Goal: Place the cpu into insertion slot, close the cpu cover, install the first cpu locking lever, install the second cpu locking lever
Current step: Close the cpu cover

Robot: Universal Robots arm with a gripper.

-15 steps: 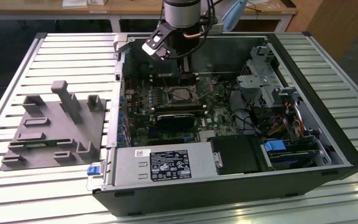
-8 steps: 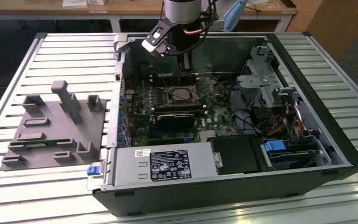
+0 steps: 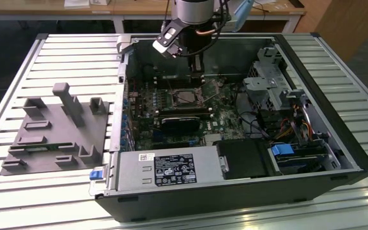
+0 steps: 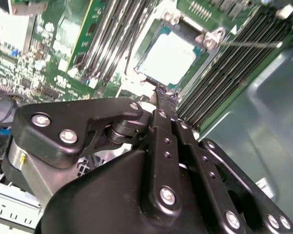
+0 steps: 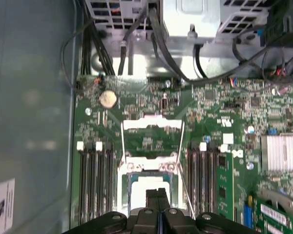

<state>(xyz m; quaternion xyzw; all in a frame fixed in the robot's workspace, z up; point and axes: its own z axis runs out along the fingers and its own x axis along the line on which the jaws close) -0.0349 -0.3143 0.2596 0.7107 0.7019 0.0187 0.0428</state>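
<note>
One cpu (image 4: 170,56) seated flat in insertion slot (image 5: 151,168), mid circuit board (image 5: 136,107) — likely light, stiff, fragile; best taken by its edges. Closed together and empty, fingers (image 5: 153,197) just above it — cpu cover (image 5: 152,124) swung open beyond.

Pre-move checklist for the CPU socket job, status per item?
1. cpu seated in insertion slot: ok, silver face lies flat inside the frame.
2. cpu cover closed: not ok, it stands open, tipped back.
3. Levers latched: not ok, the wire lever looks free, over the memory slots.
4. gripper empty: ok, shut with nothing between.
5. Tips clear of the cpu: cannot tell, they sit right at its edge.
</note>
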